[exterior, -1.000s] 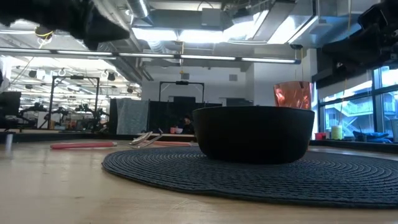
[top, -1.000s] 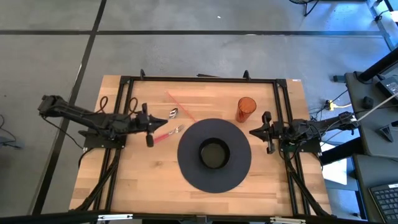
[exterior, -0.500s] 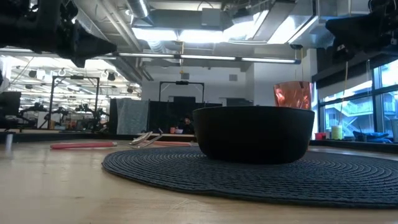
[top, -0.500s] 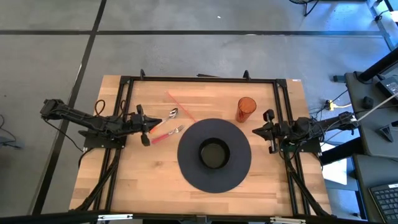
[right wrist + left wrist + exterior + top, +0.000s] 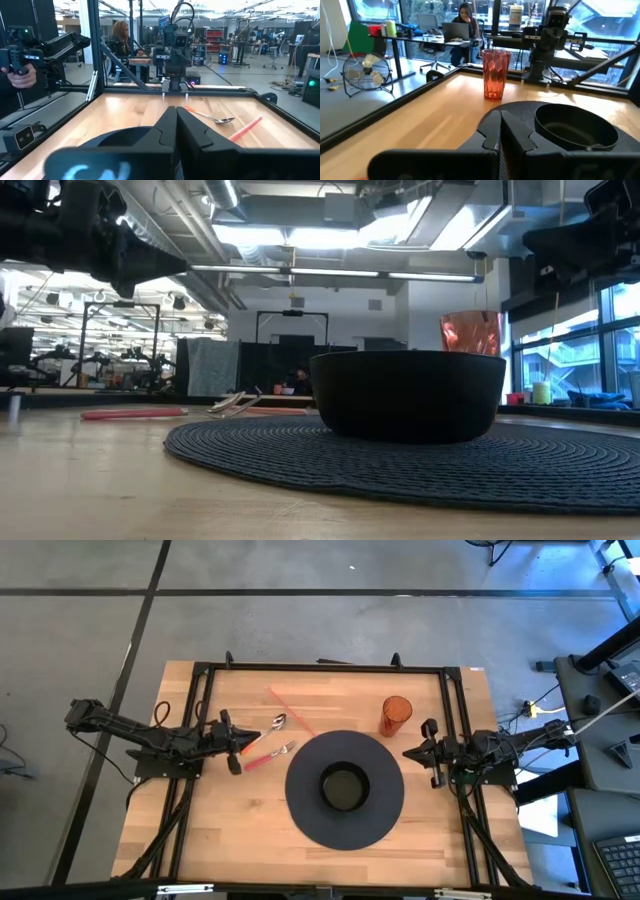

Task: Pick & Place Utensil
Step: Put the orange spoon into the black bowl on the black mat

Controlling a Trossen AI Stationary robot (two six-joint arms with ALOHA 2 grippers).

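A red-handled spoon [image 5: 276, 723] and a red-handled fork [image 5: 270, 754] lie flat on the wooden table, left of the round dark mat [image 5: 300, 808]. The black bowl [image 5: 343, 787] stands on the middle of that mat. My left gripper [image 5: 238, 743] hovers shut just left of the two utensils, touching neither; its wrist view shows its fingers [image 5: 492, 131] closed together. My right gripper [image 5: 408, 752] hovers shut at the mat's right rim, pointing at the bowl [image 5: 125, 137]. The spoon [image 5: 212, 118] shows beyond it.
An orange tumbler [image 5: 396, 715] stands upright off the mat's far right rim, close to my right gripper. A thin pink stick [image 5: 290, 710] lies beside the spoon toward the far edge. Black frame rails [image 5: 205, 700] border the table's left, right and far sides.
My left gripper has drawn back a little toward the table's left edge, away from the utensils, staying shut. The spoon, fork, bowl and tumbler have kept their places.
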